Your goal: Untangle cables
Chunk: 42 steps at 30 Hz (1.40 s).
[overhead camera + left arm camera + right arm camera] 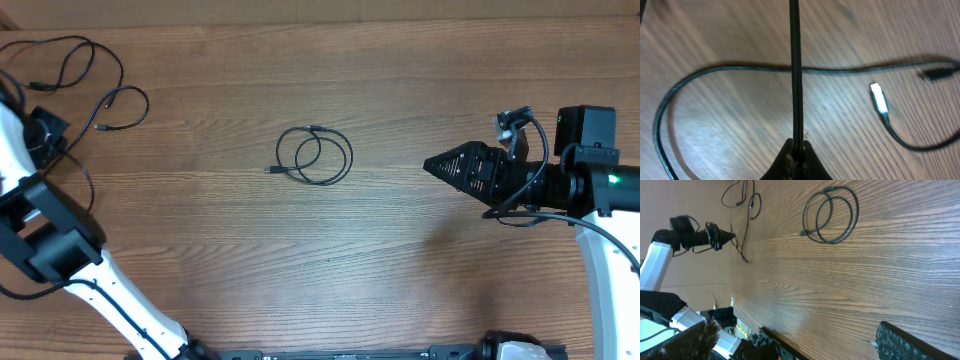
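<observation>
My left gripper is clenched on a thin black cord. The cord runs in a straight line away from my fingertips and passes over another cable that lies on the wooden table. That lower cable sweeps in a wide curve from the left and stretches off to the right. Just beside it a small silver-tipped plug rests on the wood at the end of its own strand. From overhead, this is happening at the far left corner of the table, where the loose cables sprawl in open loops next to my left arm. A separate coiled cable lies flat near the middle of the table, wound into a couple of neat overlapping rings, with one plug end poking out on its left side. It is well apart from both of my grippers. My right gripper hangs out to the right of that coil and points left toward it. Its fingers are wide open and there is nothing between them.
</observation>
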Motion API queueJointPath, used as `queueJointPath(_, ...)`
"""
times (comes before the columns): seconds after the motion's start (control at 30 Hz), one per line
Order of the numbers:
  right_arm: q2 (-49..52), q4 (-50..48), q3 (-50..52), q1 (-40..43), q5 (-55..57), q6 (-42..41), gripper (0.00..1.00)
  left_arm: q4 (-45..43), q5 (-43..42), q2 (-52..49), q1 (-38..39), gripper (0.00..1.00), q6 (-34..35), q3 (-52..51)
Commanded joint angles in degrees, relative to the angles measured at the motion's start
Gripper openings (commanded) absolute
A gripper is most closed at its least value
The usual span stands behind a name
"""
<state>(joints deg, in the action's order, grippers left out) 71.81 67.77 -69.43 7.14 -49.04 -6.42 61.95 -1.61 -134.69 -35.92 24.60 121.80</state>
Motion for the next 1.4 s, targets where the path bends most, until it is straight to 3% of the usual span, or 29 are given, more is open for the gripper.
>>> queueJointPath(0.0,0.0,-0.2,-1.4,0.2,0.2,0.0,1.0,0.6,5.0,0.6,3.5,0.04,-1.9,1.2)
queueJointPath(0.07,0.0,-0.2,-1.4,0.2,0.2,0.0,1.0,2.1,12.7,0.5,5.6,0.04,-1.9,1.0)
queueJointPath(0.13,0.0,-0.2,-1.4,0.2,0.2,0.0,1.0,3.0,18.7,0.5,7.1,0.15,-1.9,0.0)
queueJointPath(0.27,0.0,-0.2,-1.4,0.2,0.2,0.0,1.0,4.3,18.5,0.5,7.3,0.18,-0.5,-0.7)
queueJointPath(0.3,0.0,-0.2,-1.4,0.2,0.2,0.0,1.0,4.6,18.5,0.5,7.2,0.21,-0.1,-0.7)
queueJointPath(0.33,0.0,-0.2,-1.4,0.2,0.2,0.0,1.0,4.7,18.5,0.5,7.2,0.3,-0.2,-0.6)
queueJointPath(0.37,0.0,-0.2,-1.4,0.2,0.2,0.0,1.0,4.7,17.9,0.5,7.2,0.3,-0.2,-0.6)
queueJointPath(0.43,0.0,-0.4,-1.4,0.2,0.4,0.0,1.0,4.2,13.9,0.5,7.2,0.32,-0.3,-0.6)
queueJointPath(0.53,0.0,-0.4,-1.4,0.2,3.8,0.0,1.0,0.0,-5.5,0.5,7.4,0.48,-4.1,-0.7)
queueJointPath(0.57,0.0,-0.4,-1.4,0.2,5.8,0.0,1.0,-1.6,-10.5,0.5,7.7,0.49,-5.3,-0.6)
queueJointPath(0.63,0.0,-0.4,-1.4,0.2,9.2,0.0,1.0,-3.7,-13.6,0.5,8.7,0.48,-6.8,-0.7)
queueJointPath(0.7,0.0,-0.4,-1.4,0.2,14.4,0.0,1.0,-5.1,-11.2,0.4,10.7,0.51,-10.0,-0.7)
queueJointPath(0.77,0.0,-0.4,-1.4,0.2,17.9,0.0,1.0,-5.8,-8.2,0.2,12.2,0.6,-13.0,-0.7)
queueJointPath(0.83,0.0,-0.4,-1.4,0.2,21.3,0.0,1.0,-6.8,-3.7,-0.3,14.1,0.76,-16.0,-0.7)
queueJointPath(1.03,0.0,-0.4,-1.4,0.2,24.6,0.0,1.0,-8.8,-0.8,-4.2,18.0,1.0,-22.2,-0.7)
queueJointPath(1.37,0.0,-0.4,-1.4,0.2,24.6,0.0,1.0,-10.4,4.4,-7.7,17.3,1.0,-27.9,-0.7)
